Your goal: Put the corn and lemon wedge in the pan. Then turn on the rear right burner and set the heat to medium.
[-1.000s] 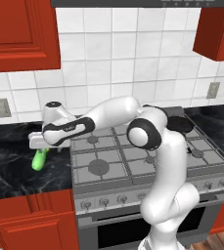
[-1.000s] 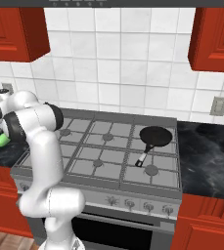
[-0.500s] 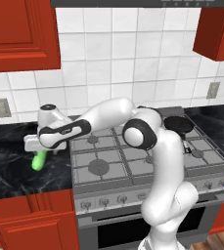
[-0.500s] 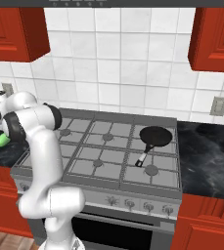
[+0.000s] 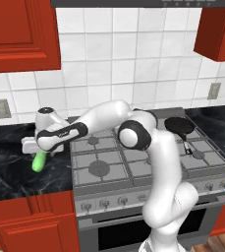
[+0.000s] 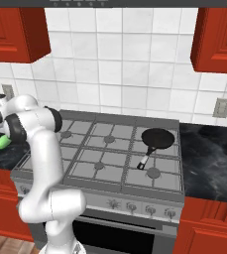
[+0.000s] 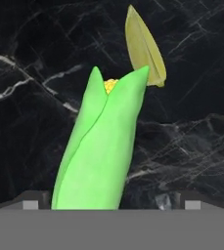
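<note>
Corn position: the corn (image 7: 101, 146) is lying below the fingers (image 7: 30, 204), left of the middle of their gap, its long axis running straight away from them toward the far tip, and the pads are still above it.
Finger state: the fingers are standing fully spread, both still above the cob, gripping nothing yet.
Corn surface: smooth bright green husk, oblong and tapering, splitting at the far tip to show a bit of yellow kernel; it is looking firm and rounded, so a squeeze across its width seems the natural hold.
Lemon wedge: the lemon wedge (image 7: 144, 49) is resting just beyond the corn's far tip, slightly to one side, thin, pointed and dull yellow-green; whether the two are touching cannot be told.
Worktop: the worktop (image 7: 25, 58) is glossy black marble with white veins, lying flat beneath both pieces.
Pan: the pan (image 6: 158, 138) is waiting well apart from the fingers, across the stove (image 6: 110, 154) on a rear grate, round, black, its short handle ending pale.
Judgement: centring over the cob and lowering to it appears the move now called for.
</note>
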You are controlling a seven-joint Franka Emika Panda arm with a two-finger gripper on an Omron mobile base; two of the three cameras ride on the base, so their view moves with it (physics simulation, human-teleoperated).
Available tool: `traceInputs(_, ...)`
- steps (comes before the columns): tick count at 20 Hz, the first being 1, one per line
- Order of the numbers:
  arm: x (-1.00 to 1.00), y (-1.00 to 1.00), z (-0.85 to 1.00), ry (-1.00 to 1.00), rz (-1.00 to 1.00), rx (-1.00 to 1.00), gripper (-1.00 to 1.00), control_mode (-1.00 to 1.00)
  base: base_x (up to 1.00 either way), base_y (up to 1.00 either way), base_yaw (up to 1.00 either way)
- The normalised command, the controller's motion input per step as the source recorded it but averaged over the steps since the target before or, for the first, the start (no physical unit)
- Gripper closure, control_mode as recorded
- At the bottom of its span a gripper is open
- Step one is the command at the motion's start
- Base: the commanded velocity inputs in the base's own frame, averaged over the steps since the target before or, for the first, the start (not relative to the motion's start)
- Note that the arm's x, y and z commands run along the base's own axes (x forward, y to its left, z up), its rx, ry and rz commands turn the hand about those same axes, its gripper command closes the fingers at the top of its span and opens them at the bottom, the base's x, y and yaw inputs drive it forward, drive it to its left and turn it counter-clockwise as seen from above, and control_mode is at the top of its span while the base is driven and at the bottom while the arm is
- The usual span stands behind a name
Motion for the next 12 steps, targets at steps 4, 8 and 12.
traceInputs(4, 0.36, 0.24, -0.02, 0.0, 0.0, 0.0, -1.0, -1.0, 0.0, 0.0, 0.0)
traceInputs(8, 0.13, 0.15, -0.07, 0.0, 0.0, 0.0, -1.0, -1.0, 0.0, 0.0, 0.0)
traceInputs(12, 0.0, 0.03, -0.25, 0.0, 0.0, 0.0, -1.0, -1.0, 0.0, 0.0, 0.0)
